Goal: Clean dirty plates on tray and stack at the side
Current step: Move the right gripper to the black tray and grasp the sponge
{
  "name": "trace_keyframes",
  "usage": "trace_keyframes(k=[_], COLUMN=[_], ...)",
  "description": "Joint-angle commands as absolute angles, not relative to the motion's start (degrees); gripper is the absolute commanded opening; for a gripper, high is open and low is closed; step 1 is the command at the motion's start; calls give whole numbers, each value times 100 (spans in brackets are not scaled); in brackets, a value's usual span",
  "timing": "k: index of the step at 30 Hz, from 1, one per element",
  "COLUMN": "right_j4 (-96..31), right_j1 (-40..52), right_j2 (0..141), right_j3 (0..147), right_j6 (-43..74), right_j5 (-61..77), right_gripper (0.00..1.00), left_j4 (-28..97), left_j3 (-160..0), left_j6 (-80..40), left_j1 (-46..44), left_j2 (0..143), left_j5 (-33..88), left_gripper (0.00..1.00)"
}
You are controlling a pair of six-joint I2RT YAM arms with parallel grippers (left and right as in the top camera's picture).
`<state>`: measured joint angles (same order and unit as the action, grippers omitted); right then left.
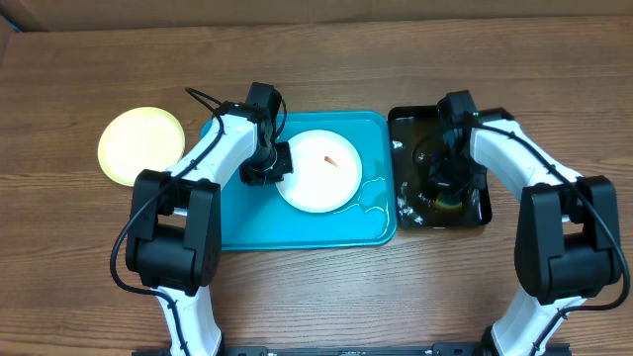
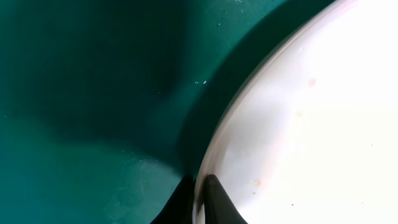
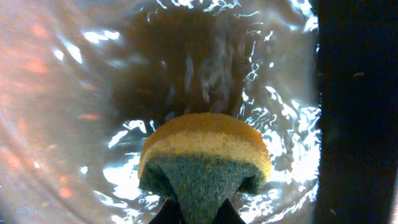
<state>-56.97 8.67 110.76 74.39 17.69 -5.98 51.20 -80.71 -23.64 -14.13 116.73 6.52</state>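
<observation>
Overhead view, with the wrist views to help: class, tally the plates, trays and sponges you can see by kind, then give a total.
Plates: 2 (pale yellow plate, white plate)
Trays: 2 (turquoise tray, black tray)
Sponges: 1 (yellow-and-green sponge)
Total: 5

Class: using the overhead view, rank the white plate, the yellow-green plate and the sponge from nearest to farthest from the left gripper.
1. white plate, rim at the left gripper.
2. yellow-green plate, on the table, left.
3. sponge, in the black tray, far right.
</observation>
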Motion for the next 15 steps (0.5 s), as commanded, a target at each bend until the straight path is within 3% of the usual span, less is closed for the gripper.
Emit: trace_keyframes(k=[1, 15], right_j4=[-5745, -5736], right_j1=[862, 867], right_j2=[10871, 10798], right_j3=[7837, 7861], right_j6=[1629, 1175], right_j5=[-639, -183], right_gripper=[4, 4], left_j4=[5137, 5118], left_j3=[-8073, -8073], left_j6=[-2342, -2338], left_j1=[-1472, -1476], left_j2=[11655, 11655], left_j5=[580, 552], left_gripper=[6, 5])
